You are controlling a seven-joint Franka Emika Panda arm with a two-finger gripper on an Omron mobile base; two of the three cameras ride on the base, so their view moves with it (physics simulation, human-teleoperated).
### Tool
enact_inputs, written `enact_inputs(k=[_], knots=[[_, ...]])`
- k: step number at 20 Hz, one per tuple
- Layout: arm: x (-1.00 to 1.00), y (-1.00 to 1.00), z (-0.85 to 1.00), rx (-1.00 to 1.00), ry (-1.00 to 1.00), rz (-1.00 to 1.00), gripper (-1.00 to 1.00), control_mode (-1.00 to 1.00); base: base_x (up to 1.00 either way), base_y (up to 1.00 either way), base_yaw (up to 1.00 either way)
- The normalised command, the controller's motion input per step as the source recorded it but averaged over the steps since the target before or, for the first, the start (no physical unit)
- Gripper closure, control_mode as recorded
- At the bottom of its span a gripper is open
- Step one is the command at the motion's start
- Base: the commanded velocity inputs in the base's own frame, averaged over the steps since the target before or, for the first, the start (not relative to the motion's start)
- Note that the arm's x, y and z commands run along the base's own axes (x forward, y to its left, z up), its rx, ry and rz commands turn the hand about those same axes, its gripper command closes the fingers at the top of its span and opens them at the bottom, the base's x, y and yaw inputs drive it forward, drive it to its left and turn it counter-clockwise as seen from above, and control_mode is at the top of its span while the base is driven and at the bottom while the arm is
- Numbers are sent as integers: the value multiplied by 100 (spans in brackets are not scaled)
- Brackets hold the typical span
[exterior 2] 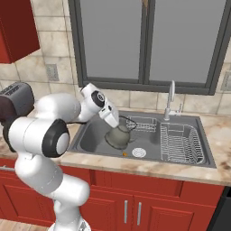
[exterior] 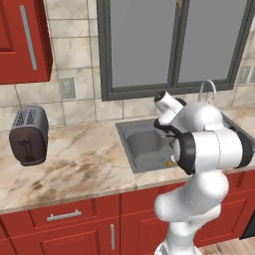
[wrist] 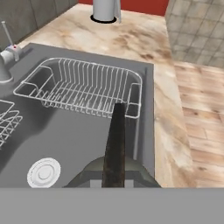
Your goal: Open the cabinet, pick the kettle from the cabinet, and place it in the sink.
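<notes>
The grey-green kettle (exterior 2: 118, 138) hangs low inside the left basin of the grey steel sink (exterior 2: 90, 135), close to its floor; whether it touches is unclear. My gripper (exterior 2: 118, 123) reaches down from the left and is shut on the kettle's dark arched handle (wrist: 115, 144). In the hand view the kettle's body (wrist: 89, 177) shows at the bottom, with the round drain (wrist: 43, 172) beside it. The red wall cabinet (exterior: 20, 40) with its long silver bar handle (exterior: 28, 37) hangs at the upper left, its door closed.
A wire dish rack (exterior 2: 180, 142) fills the sink's right section, behind it a curved chrome faucet (exterior 2: 170, 100). A toaster (exterior: 29, 134) stands on the marble counter (exterior: 84, 164) to the left. A white paper-towel roll (wrist: 105, 9) stands beyond the sink. Red low cabinets (exterior: 74, 219) run below.
</notes>
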Motion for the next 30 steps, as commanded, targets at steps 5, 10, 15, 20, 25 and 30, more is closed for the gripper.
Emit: enact_inputs(k=[5,10,15,20,25,30], knots=[[25,-15,-34,0,0,5,100,-100,0,0,0],[28,-19,-30,0,-1,6,100,-100,0,0,0],[28,-25,-26,0,0,4,100,-100,0,0,0],[27,-24,-26,0,0,3,100,-100,0,0,0],[18,-20,-31,0,-1,2,100,-100,0,0,0],[23,-5,-27,2,-10,5,100,-100,0,0,0]])
